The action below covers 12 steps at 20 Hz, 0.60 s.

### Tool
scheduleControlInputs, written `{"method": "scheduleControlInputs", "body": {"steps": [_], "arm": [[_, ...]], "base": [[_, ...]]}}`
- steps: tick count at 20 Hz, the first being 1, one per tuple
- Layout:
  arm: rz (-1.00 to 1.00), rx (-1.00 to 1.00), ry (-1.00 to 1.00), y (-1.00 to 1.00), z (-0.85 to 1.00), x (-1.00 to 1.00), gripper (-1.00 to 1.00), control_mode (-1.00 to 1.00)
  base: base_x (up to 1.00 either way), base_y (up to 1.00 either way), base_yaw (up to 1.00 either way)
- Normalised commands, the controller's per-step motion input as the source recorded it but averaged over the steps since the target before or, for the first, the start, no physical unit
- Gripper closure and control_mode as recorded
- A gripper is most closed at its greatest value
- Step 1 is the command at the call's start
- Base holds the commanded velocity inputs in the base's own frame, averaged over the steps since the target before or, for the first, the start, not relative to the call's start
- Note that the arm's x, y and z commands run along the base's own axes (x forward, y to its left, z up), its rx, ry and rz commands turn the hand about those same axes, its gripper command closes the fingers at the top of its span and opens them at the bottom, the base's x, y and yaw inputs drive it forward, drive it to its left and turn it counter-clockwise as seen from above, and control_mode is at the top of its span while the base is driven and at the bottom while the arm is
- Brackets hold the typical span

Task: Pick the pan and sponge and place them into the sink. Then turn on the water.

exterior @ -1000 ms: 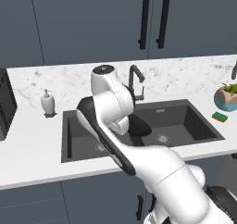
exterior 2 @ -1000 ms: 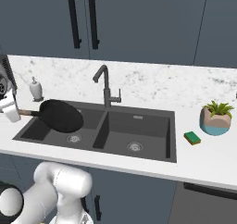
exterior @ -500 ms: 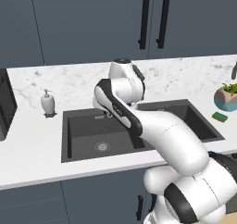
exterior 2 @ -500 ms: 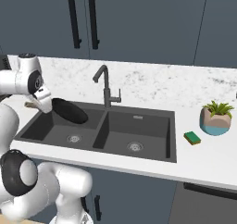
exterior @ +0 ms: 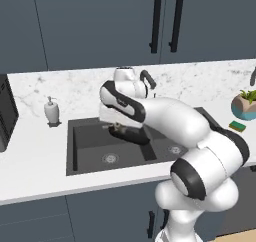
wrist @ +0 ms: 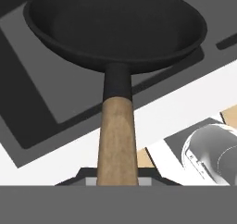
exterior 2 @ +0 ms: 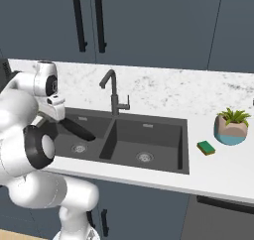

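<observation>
Item: pan [wrist: 115, 28], black, round, wooden handle. Held in the air over the left basin of the sink [exterior 2: 163, 159], its bowl tilted and apparently not yet resting on the basin floor. The handle ran straight back into the pincer [exterior: 111, 127], which was clamped shut on the handle's end; the fingertips themselves showed on either side of the wood in the hand view.

Item: sponge [exterior 2: 206, 147], green over yellow. Lay flat on the bench [exterior 2: 218, 177], right of the sink, just beside a potted plant [exterior 2: 231, 127]. Well apart from the pan; untouched.

Item: faucet [exterior 2: 113, 92], dark, tall. Stood behind the divider between the two basins. No stream seen (water not yet on).

Item: soap bottle [exterior: 52, 110], white. On the bench, left of the sink.

Risks, as judged:
- A grip at the far end of a long handle leaves the heavy bowl free to droop or twist; a loose hold could let it rotate or slip before release.
- Letting go from this height would drop the pan hard, perhaps onto the divider, leaving it propped on the rim.
- The faucet stood close behind the arm; a wide swing on withdrawal could strike it.
- Reaching for the sponge risks nudging the plant.
</observation>
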Motion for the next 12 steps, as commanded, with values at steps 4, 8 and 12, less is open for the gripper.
{"method": "scheduleControlInputs", "body": {"steps": [4, 8, 12], "arm": [[-0.17, -0.15, -0.08, 0.17, -0.53, 0.00, 1.00, -1.00], [-0.21, -0.17, -0.06, 0.20, -0.62, 0.11, 1.00, -1.00], [-0.18, -0.12, -0.07, 0.26, -0.52, 0.29, 1.00, -1.00]], "base": [[0.00, 0.00, 0.00], [0.00, 0.00, 0.00], [0.00, 0.00, 0.00]]}}
